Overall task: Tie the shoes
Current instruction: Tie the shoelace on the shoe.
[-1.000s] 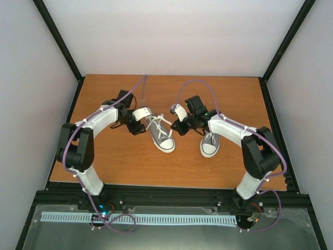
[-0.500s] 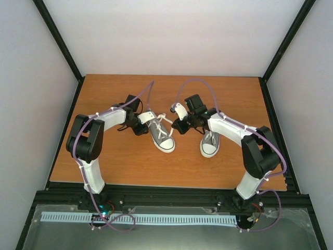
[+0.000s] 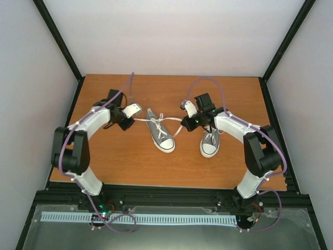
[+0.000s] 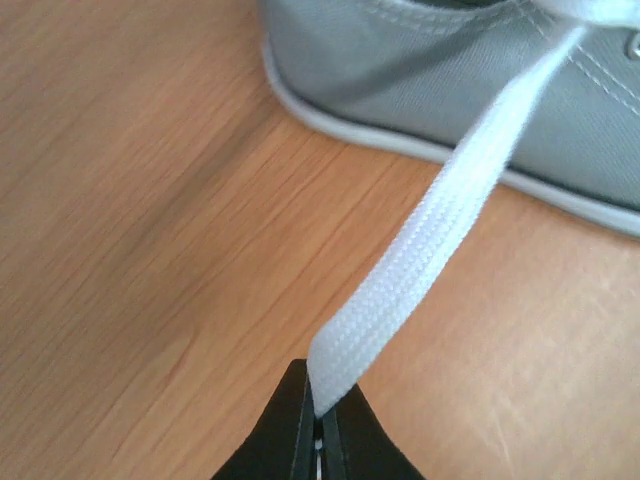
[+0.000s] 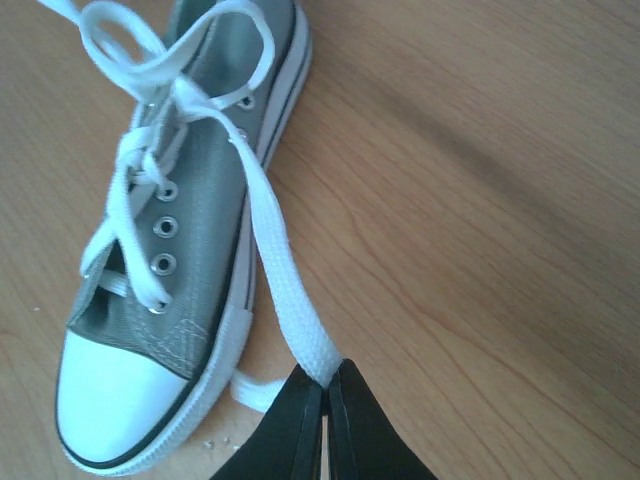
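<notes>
Two grey sneakers with white toe caps stand mid-table: the left shoe (image 3: 160,134) and the right shoe (image 3: 209,144). The left shoe's white laces stretch out sideways to both grippers. My left gripper (image 3: 130,120) is shut on one lace end (image 4: 430,230), which runs taut from the jaws (image 4: 320,402) up to the shoe's grey side (image 4: 420,60). My right gripper (image 3: 184,122) is shut on the other lace end (image 5: 275,250), pinched at the fingertips (image 5: 327,385) beside the shoe (image 5: 170,250). A loose loop lies over the shoe's eyelets.
The wooden table (image 3: 119,166) is ringed by a black frame (image 3: 166,195) and pale walls. The right shoe sits just under the right arm's forearm (image 3: 234,127). Purple cables arc over both arms.
My left gripper has shut on the lace and pulled away to the left. The right gripper has shifted slightly right. The lace now runs taut between them across the left shoe.
</notes>
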You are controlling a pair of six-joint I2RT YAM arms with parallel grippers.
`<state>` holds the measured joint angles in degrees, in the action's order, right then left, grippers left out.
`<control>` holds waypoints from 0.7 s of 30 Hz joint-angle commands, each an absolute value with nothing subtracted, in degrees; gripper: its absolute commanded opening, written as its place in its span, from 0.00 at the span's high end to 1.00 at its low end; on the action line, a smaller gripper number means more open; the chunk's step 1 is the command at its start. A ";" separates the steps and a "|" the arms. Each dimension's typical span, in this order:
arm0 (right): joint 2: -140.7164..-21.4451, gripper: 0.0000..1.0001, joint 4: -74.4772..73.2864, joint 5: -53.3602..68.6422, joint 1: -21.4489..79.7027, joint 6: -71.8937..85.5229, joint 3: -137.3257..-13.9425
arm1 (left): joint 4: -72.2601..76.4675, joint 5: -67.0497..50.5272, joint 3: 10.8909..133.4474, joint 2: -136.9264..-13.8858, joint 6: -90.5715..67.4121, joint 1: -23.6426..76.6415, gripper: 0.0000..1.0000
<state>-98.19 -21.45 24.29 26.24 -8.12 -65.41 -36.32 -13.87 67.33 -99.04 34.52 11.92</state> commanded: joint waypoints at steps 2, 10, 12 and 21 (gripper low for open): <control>-97.25 0.97 -21.95 23.28 23.30 -6.89 -64.14 | -48.92 -11.91 62.73 -89.40 36.03 7.45 0.99; -100.35 0.97 -22.09 22.80 16.19 -4.23 -61.54 | -48.07 -4.19 57.16 -89.78 38.05 -5.16 0.99; -100.54 0.97 -21.57 22.95 14.85 -3.61 -60.62 | -46.20 -2.05 57.58 -91.99 38.09 -7.19 0.99; -101.96 0.97 -23.15 22.51 15.11 -1.20 -60.38 | -43.17 4.49 64.03 -98.36 33.87 -6.70 0.99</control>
<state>-100.16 -21.61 23.92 13.43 -3.38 -59.11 -44.88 -0.91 59.44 -97.89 36.58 -8.93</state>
